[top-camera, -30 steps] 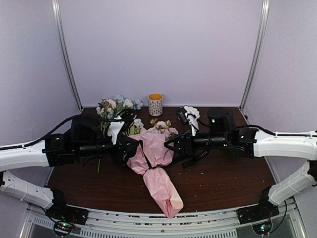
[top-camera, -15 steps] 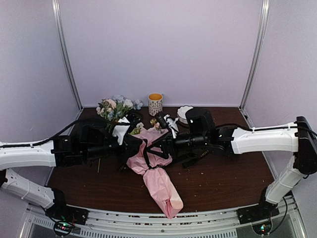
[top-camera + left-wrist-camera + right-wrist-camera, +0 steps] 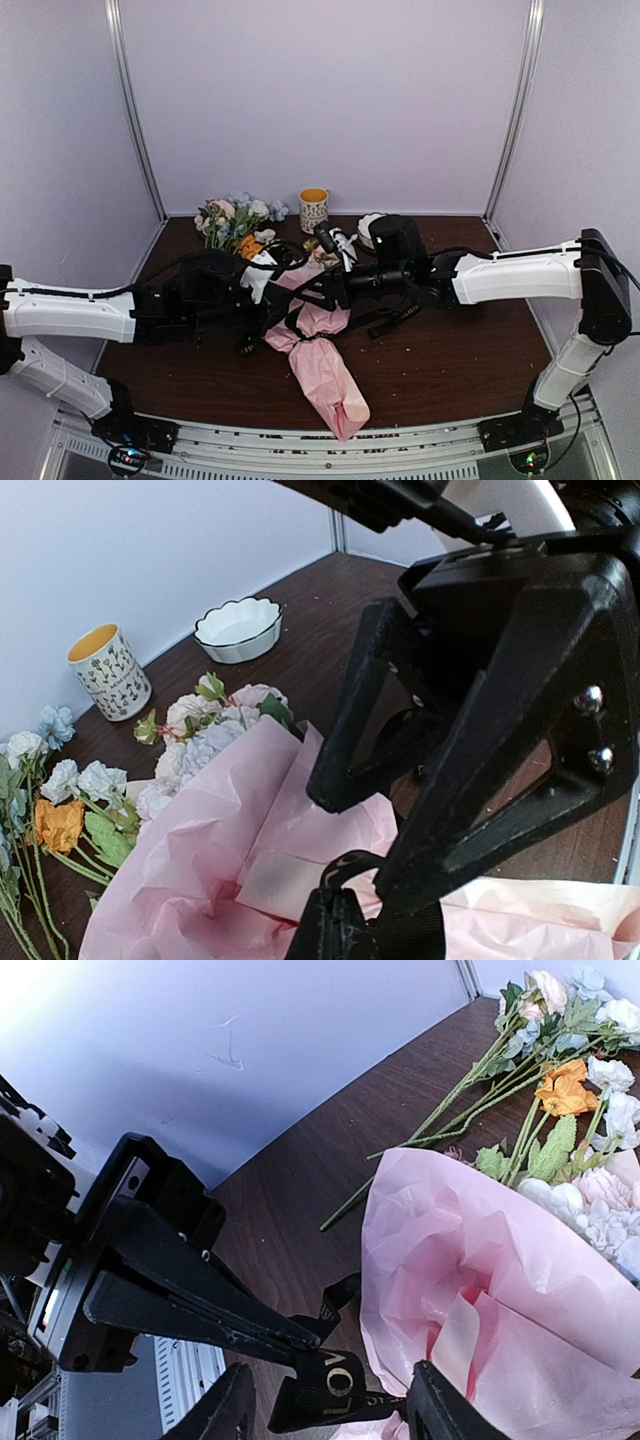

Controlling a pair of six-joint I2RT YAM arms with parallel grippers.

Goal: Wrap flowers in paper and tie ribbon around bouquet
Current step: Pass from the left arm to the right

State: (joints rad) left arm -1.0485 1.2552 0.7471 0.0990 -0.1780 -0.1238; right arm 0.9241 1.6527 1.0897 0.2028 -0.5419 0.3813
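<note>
Sharing one table (image 3: 450, 360): one bouquet (image 3: 322, 368), one ribbon (image 3: 330, 1388), one mug (image 3: 313, 210), one bowl (image 3: 238, 628).

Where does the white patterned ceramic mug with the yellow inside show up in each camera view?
Top external: white patterned mug, back centre, behind the pink paper bouquet.
Left wrist: upper left, left of the white scalloped bowl.
Right wrist: not in view.
Shared landmark: the pink paper bouquet, in all three views.
</note>
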